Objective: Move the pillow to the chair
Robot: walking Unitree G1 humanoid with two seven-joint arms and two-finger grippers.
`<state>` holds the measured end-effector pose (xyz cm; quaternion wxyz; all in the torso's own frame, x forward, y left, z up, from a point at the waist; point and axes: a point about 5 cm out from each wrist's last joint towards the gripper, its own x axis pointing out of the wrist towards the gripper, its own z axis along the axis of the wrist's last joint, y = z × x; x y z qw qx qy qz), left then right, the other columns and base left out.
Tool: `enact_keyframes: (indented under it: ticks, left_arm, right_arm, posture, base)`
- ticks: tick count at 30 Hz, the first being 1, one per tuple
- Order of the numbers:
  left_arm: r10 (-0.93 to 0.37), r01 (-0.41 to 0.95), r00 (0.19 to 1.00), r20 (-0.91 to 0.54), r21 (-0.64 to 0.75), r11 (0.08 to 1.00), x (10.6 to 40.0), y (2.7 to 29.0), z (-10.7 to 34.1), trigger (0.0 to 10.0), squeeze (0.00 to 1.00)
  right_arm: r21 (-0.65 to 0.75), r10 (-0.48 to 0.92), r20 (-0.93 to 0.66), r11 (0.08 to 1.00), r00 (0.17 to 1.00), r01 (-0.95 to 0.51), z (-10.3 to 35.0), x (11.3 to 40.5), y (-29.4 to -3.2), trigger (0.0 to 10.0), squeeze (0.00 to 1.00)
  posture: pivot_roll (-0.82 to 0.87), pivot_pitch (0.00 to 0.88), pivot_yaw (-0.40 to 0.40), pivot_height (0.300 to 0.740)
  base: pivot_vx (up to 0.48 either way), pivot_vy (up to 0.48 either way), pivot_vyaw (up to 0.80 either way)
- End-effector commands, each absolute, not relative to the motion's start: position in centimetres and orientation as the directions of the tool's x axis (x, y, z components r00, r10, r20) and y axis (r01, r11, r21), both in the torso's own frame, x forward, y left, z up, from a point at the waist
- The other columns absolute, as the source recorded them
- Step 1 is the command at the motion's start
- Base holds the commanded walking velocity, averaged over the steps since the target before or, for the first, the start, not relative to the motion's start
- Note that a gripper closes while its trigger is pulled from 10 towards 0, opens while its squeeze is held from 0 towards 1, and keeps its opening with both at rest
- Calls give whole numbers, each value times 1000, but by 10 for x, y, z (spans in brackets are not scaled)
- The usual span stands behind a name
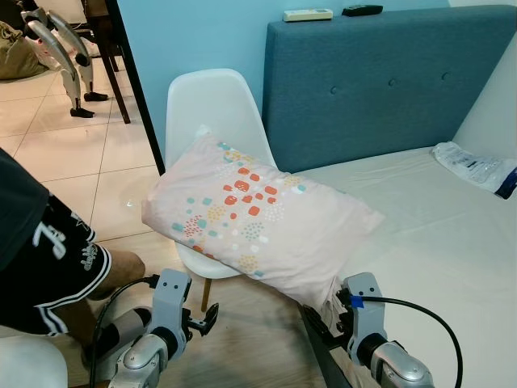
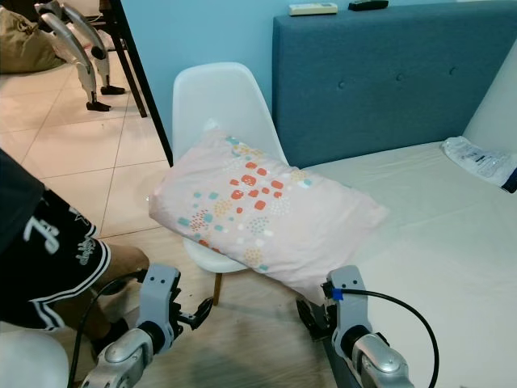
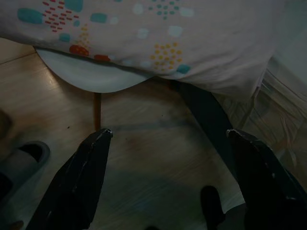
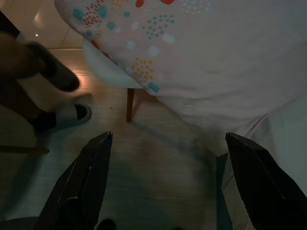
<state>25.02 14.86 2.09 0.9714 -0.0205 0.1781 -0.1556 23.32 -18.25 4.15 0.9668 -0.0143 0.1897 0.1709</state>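
A pink pillow (image 1: 258, 218) with coloured dots lies tilted, one end on the seat of the white chair (image 1: 206, 101) and the other end on the edge of the bed (image 1: 436, 242). My left gripper (image 3: 168, 132) is low, in front of the chair and below the pillow. It is open over the wooden floor with nothing between its fingers. My right gripper (image 4: 169, 136) is under the pillow's near corner by the bed edge, also open and holding nothing. Both appear at the bottom of the eye views, the left gripper (image 1: 206, 319) and the right gripper (image 1: 317, 323).
A person in black shorts (image 1: 48, 259) stands close on my left, a slippered foot (image 4: 72, 115) near the chair's leg. A blue headboard (image 1: 388, 81) with two remotes on top backs the bed. A plastic-wrapped packet (image 1: 477, 166) lies on the mattress at far right.
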Motion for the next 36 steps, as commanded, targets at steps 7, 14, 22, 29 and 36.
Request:
enact_keyframes:
  ticks: [7, 14, 22, 29, 36]
  left_arm:
    - [-305, 283, 883, -358, -113, 952, 248, 150, 18, 10000, 0]
    - [-303, 280, 884, -357, -114, 953, 248, 150, 18, 10000, 0]
    - [-300, 277, 885, -357, -116, 954, 248, 150, 18, 10000, 0]
    - [-298, 274, 886, -356, -118, 954, 248, 150, 18, 10000, 0]
    - [-295, 271, 887, -356, -118, 955, 248, 149, 17, 10000, 0]
  right_arm:
    - [49, 322, -371, 943, 871, -328, 42, 233, -183, 10000, 0]
    - [50, 322, -371, 943, 871, -328, 42, 233, -183, 10000, 0]
    - [51, 323, -372, 943, 870, -329, 43, 233, -183, 10000, 0]
    - [52, 324, -372, 943, 870, -329, 43, 233, -183, 10000, 0]
    - [47, 325, -378, 942, 867, -333, 42, 234, -185, 10000, 0]
  posture:
    - [-60, 121, 10, 740]
    - [-60, 121, 10, 740]
    - [-60, 124, 9, 740]
    - [-60, 124, 9, 740]
    - [-63, 111, -6, 740]
  base:
    - [0, 0, 0]
    - [0, 0, 0]
    - [0, 0, 0]
    - [0, 0, 0]
    - [0, 0, 0]
